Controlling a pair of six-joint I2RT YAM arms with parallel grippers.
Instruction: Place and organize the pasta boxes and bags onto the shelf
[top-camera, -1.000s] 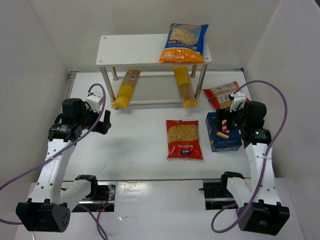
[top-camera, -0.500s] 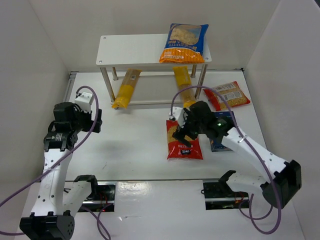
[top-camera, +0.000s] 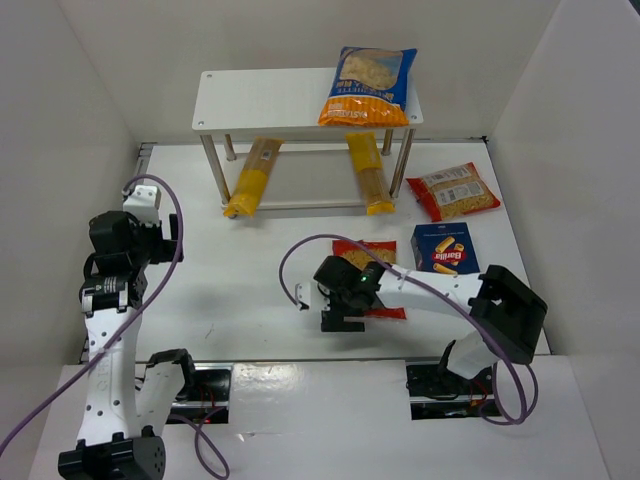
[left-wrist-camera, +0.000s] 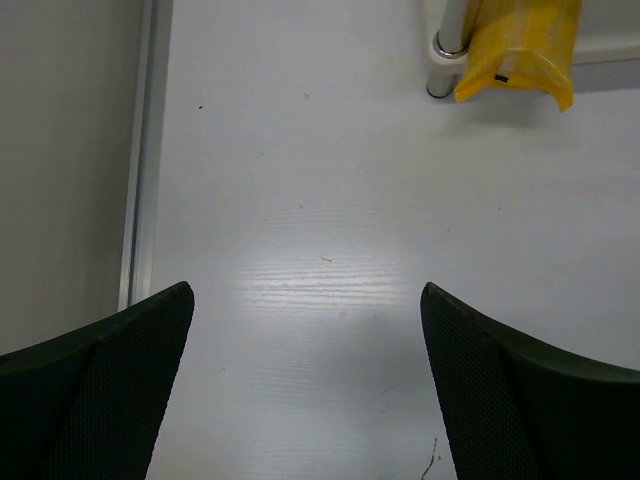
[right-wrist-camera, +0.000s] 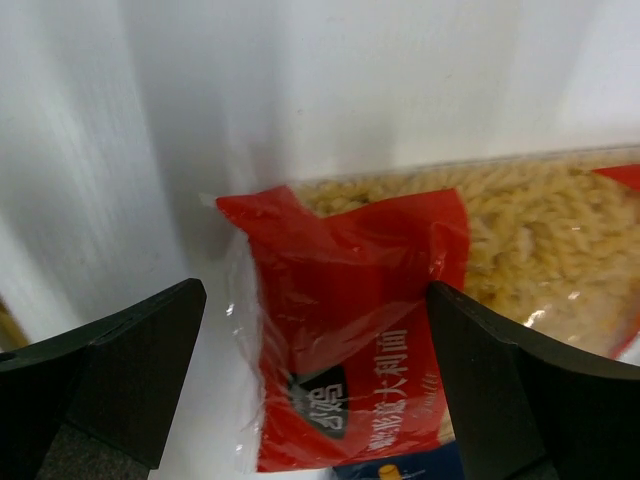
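Note:
The white shelf stands at the back. The orange-and-blue bag lies on its top at the right. Two yellow spaghetti packs lie on the lower level. One red bag lies at the right, with the dark blue pasta box in front of it. The second red bag lies mid-table, partly hidden under my right arm. My right gripper is open just above this bag's printed near end. My left gripper is open and empty over bare table at the left.
White walls close the table in on the left, right and back. A metal rail runs along the left edge. The shelf's front left leg and one spaghetti pack's end show in the left wrist view. A purple cable loops beside the right arm.
My right arm has swung left from the blue box to the middle red bag and lowered over its near end. My left arm has drawn back toward the left wall.

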